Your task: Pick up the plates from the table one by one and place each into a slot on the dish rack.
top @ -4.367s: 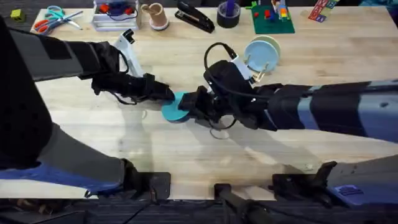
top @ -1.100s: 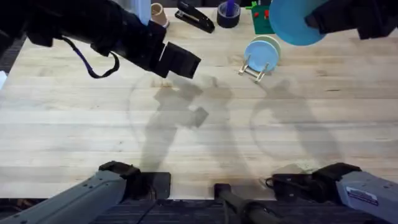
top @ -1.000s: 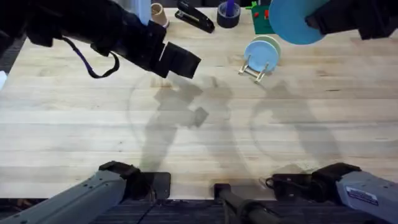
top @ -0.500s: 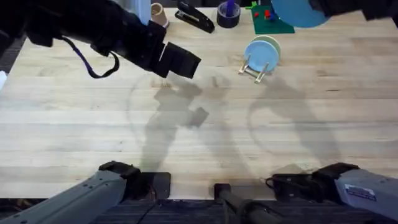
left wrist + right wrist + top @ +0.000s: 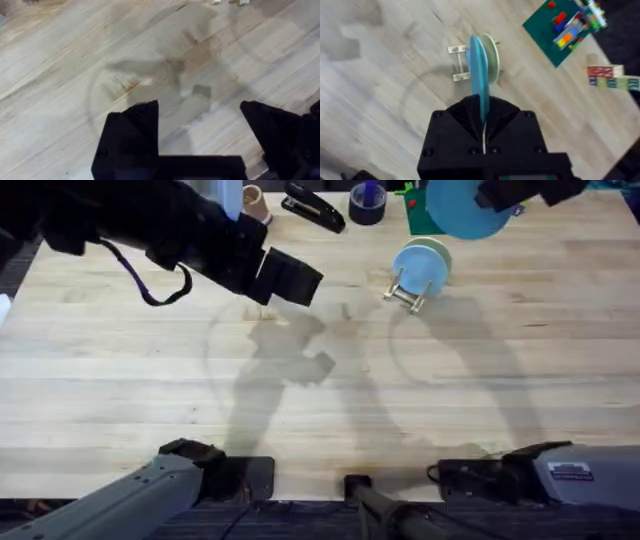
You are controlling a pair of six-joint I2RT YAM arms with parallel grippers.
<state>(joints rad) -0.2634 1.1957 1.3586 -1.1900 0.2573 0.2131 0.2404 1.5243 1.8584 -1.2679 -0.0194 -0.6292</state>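
Observation:
My right gripper point(image 5: 497, 195) hangs high over the far right of the table point(image 5: 330, 410), shut on the rim of a turquoise plate point(image 5: 463, 208). In the right wrist view that plate point(image 5: 479, 75) is edge-on between the fingers of the gripper point(image 5: 482, 107), not yet over the dish rack point(image 5: 458, 63). The small wooden dish rack point(image 5: 405, 293) holds a pale blue plate point(image 5: 412, 265) and a cream plate point(image 5: 437, 248) upright. My left gripper point(image 5: 295, 281) is raised over the table's left centre; it stands open point(image 5: 200, 132) with nothing between its fingers.
Along the far edge lie a black stapler point(image 5: 313, 206), a dark tape roll point(image 5: 367, 204) and a green board with coloured bricks point(image 5: 566, 29). Wooden blocks point(image 5: 612, 78) lie beyond the board. Bare wood spreads across the middle and near side.
My right gripper has carried the turquoise plate from table level up high, and in the last half second a little leftward and nearer, toward the rack. The left arm has risen and opened its gripper.

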